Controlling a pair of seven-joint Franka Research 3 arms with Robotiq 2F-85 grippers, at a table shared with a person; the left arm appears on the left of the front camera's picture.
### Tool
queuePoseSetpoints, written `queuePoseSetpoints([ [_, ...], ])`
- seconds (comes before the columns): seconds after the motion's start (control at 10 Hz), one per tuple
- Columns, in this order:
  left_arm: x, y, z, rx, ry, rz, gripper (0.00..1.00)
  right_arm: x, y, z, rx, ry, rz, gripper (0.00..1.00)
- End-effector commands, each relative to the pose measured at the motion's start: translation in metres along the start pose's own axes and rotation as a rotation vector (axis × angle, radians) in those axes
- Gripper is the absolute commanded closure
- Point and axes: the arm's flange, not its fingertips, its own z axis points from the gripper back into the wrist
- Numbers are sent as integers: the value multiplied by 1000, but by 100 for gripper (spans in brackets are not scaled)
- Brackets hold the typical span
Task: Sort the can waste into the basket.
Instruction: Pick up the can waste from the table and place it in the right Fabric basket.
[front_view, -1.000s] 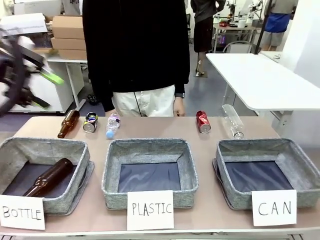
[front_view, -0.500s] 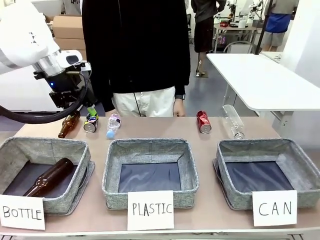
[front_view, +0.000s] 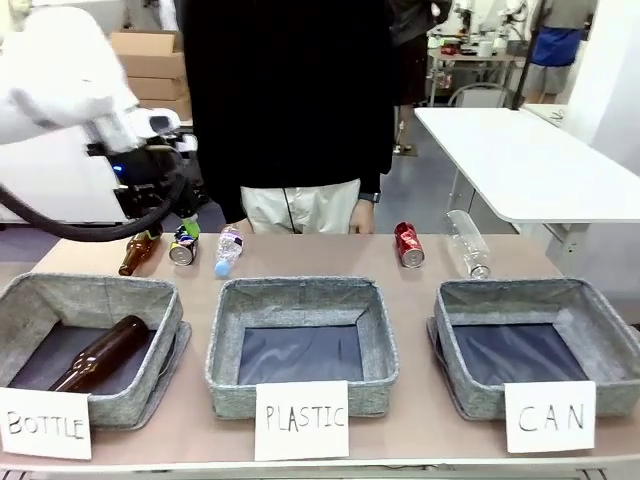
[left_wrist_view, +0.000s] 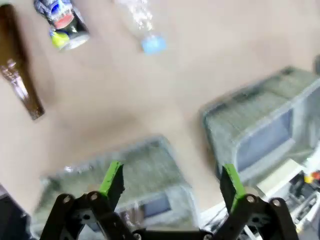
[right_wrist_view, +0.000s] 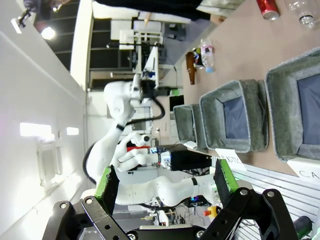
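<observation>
Left claw (front_view: 176, 226) spread wide and empty, hovering over the far left of the bench (front_view: 320, 260), about 11 o'clock. Just under it lies the dark can (front_view: 181, 247), on its side, wedged between a brown bottle (front_view: 138, 252) at its 9 and a small plastic bottle (front_view: 228, 248) at its 3. Tight company, so I reckon my pads should drop across the can's body, not along the row, or I'll knock a neighbour. Through my left wrist the dark can (left_wrist_view: 62, 22) sits up at 11 o'clock of the picture, outside my pads, so I judge I'm not lined up on it yet

The red can (front_view: 408, 245) lies on its side at 1 o'clock, with a clear bottle (front_view: 466, 242) just beside it at its 3. Both cans are out on the bench, and the CAN basket (front_view: 520, 290) waits at 4 o'clock, bare dark lining showing, no can in it. That looks like a long carry from 11 across to 4

My right claw (right_wrist_view: 165, 175) is open too, holding nothing, parked high and off to the side, which leaves the lane free. A person (front_view: 290, 100) stands at 12, close to the far edge
</observation>
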Motion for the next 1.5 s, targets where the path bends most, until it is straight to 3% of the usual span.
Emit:
queuePoseSetpoints([
  [0.0,115,46,-29,26,104,-61,0,2,1,1,12,4,27,0],
  [0.1,136,57,-47,11,86,-64,0,2,1,1,12,4,27,0],
  [0.3,152,71,-67,81,49,58,0,2,1,1,12,4,27,0],
  [0.7,151,79,-70,103,57,89,0,2,1,1,12,4,27,0],
  [0.9,151,93,-78,179,-31,262,0,2,1,1,12,4,27,0],
  [1.4,140,110,-103,204,-18,354,0,2,1,1,12,4,27,0],
])
